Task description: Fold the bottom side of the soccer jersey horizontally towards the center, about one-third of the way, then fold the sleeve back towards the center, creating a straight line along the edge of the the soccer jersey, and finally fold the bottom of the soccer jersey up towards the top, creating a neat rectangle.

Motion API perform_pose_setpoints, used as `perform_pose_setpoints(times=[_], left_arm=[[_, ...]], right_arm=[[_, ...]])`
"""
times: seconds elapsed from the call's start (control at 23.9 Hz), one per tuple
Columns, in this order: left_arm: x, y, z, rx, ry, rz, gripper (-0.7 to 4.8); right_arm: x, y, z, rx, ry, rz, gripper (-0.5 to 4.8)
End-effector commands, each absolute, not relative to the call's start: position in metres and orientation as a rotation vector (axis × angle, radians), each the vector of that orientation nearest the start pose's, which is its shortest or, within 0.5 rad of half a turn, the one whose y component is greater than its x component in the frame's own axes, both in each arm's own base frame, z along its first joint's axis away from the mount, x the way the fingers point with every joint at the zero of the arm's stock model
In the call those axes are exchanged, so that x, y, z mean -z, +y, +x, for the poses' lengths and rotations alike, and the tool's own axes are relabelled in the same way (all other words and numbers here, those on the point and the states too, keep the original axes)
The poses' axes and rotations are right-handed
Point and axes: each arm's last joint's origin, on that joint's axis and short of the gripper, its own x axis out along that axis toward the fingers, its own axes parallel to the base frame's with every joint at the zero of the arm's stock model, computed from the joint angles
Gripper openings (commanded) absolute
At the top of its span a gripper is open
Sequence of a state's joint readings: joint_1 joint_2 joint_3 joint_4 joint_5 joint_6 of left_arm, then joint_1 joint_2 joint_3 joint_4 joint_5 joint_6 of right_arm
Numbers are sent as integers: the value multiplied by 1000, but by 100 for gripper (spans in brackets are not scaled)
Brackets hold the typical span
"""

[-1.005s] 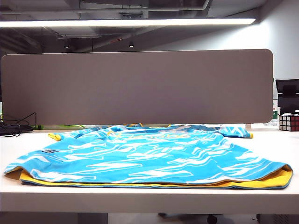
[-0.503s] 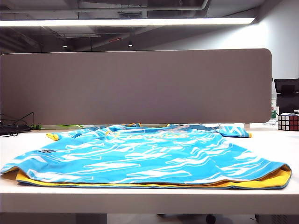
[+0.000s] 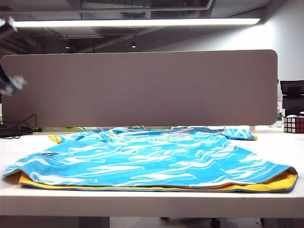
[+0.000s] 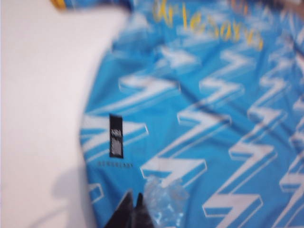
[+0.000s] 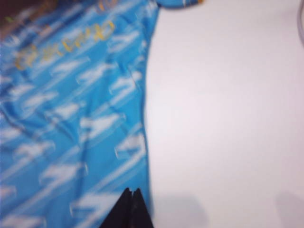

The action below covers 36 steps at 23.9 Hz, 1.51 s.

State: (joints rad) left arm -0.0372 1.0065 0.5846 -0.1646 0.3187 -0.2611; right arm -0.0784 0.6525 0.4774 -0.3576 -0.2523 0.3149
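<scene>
The soccer jersey (image 3: pixel 152 159) lies flat on the white table (image 3: pixel 142 204), sky-blue with white wavy streaks. The bottom of the soccer jersey (image 3: pixel 156 188) runs along the table's front edge with yellow lining showing. My left gripper (image 4: pixel 133 199) is shut and empty, hovering over the jersey near a small black label (image 4: pixel 116 135) by its side edge. My right gripper (image 5: pixel 131 192) is also shut and empty, above the jersey's other side edge next to bare table (image 5: pixel 228 104). In the exterior view only a blurred piece of the left arm (image 3: pixel 13 84) shows, at the upper left.
A grey partition (image 3: pixel 142 88) stands right behind the jersey. A Rubik's cube (image 3: pixel 293 124) sits at the far right and black cables (image 3: pixel 14 129) lie at the far left. Yellow lettering (image 4: pixel 209 26) marks the jersey's chest.
A blurred piece of the left arm has come into the exterior view at the upper left. The jersey lies as before.
</scene>
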Motion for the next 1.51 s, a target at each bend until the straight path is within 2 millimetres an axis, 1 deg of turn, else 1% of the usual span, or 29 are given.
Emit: perform_pose_setpoints(times=[0.04, 0.08, 0.13, 0.17, 0.21, 0.29, 0.34, 0.38, 0.46, 0.54, 0.67, 0.75, 0.84, 0.92, 0.96, 1.13, 1.34, 1.42, 1.51], left_arm=[[-218, -18, 225, 333, 765, -295, 11], [-213, -18, 229, 342, 807, -282, 103], [-211, -18, 230, 337, 824, -283, 159], [-209, -16, 231, 339, 837, -292, 210], [-207, -13, 230, 341, 853, -309, 252], [-205, -7, 229, 344, 876, -342, 257], [-205, -4, 228, 338, 884, -357, 257], [-204, 0, 227, 332, 894, -375, 257], [-202, 15, 221, 358, 927, -471, 257], [-201, 18, 220, 367, 931, -497, 257], [-201, 19, 219, 369, 935, -488, 263], [-197, 18, 219, 371, 962, -494, 307], [-188, 19, 221, 372, 1019, -504, 321], [-181, 19, 223, 381, 1051, -519, 351], [-176, 19, 225, 399, 1068, -529, 355], [-156, 17, 232, 407, 1154, -557, 355], [-140, 15, 240, 415, 1182, -559, 354], [-130, 11, 245, 428, 1206, -558, 354], [-125, 6, 246, 443, 1227, -550, 354]], right_arm=[[-239, -5, 170, -145, 775, 328, 1], [-238, -5, 183, -165, 855, 307, 20], [-238, -6, 189, -172, 884, 303, 45], [-237, -6, 194, -188, 911, 305, 86], [-235, -5, 200, -211, 934, 317, 169], [-230, -5, 210, -254, 973, 351, 332], [-227, -5, 213, -263, 991, 361, 362], [-224, -5, 217, -268, 1012, 370, 366], [-206, -4, 228, -309, 1105, 429, 366], [-196, -4, 231, -303, 1159, 444, 366], [-186, -4, 236, -299, 1206, 454, 366], [-179, -4, 238, -307, 1234, 451, 366], [-175, -4, 239, -323, 1249, 464, 366], [-175, -4, 239, -333, 1247, 472, 366], [-175, -4, 239, -333, 1245, 471, 366], [-173, -3, 240, -342, 1230, 472, 366], [-162, -2, 241, -346, 1243, 482, 366], [-153, 1, 246, -383, 1263, 508, 366], [-148, 6, 248, -389, 1282, 512, 366]])
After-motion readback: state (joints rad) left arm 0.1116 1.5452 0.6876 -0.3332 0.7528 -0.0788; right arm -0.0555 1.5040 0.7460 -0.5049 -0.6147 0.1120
